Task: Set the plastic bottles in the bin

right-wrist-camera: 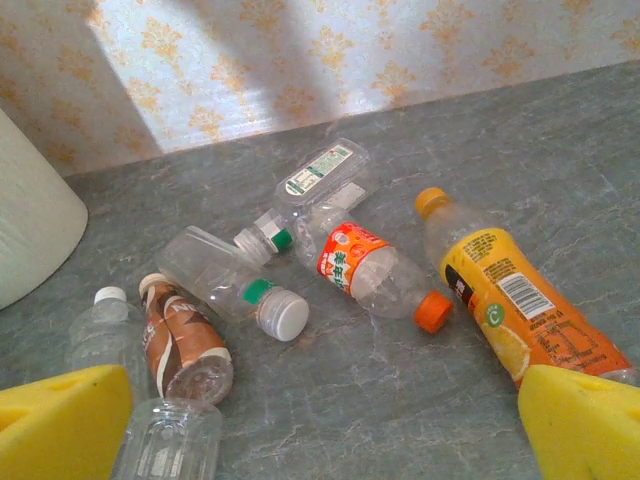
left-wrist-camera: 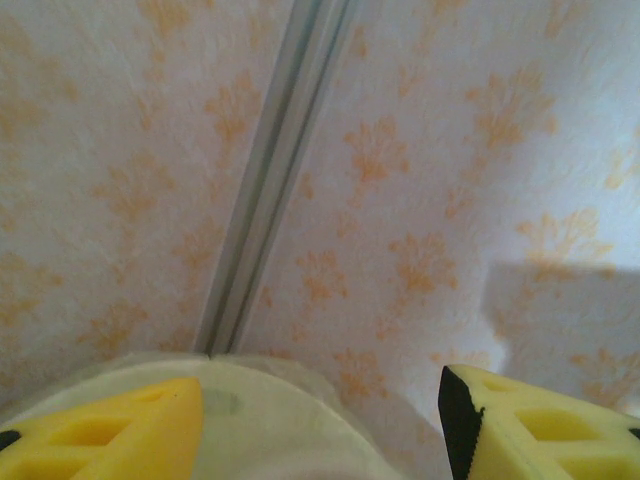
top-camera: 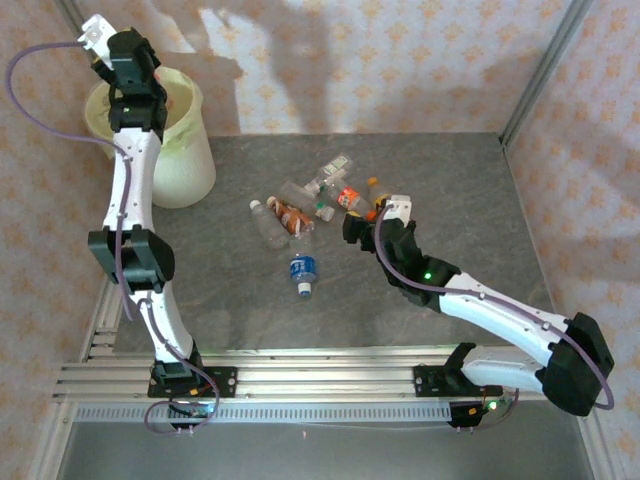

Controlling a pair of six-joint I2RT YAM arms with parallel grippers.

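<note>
I see my left gripper [left-wrist-camera: 320, 405] spread, empty, above the bin [top-camera: 190, 165] far left, right gripper [right-wrist-camera: 325, 425] gaping over the plastic bottles [top-camera: 297, 215] lying flat, orange-label bottle [right-wrist-camera: 510, 300] cap pointing wallward, blue-label bottle [top-camera: 303, 268] apart, cap toward the arm bases

table [top-camera: 250, 310]: grey, marbled | wall [top-camera: 400, 60] — pale, orange floral print | corner post [left-wrist-camera: 270, 180] — metal

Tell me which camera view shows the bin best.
Top external: the bin appears nearly whole, with the left arm crossing its rim. The left wrist view catches just its rim close up; the right wrist view, a slice of its side wall.
</note>
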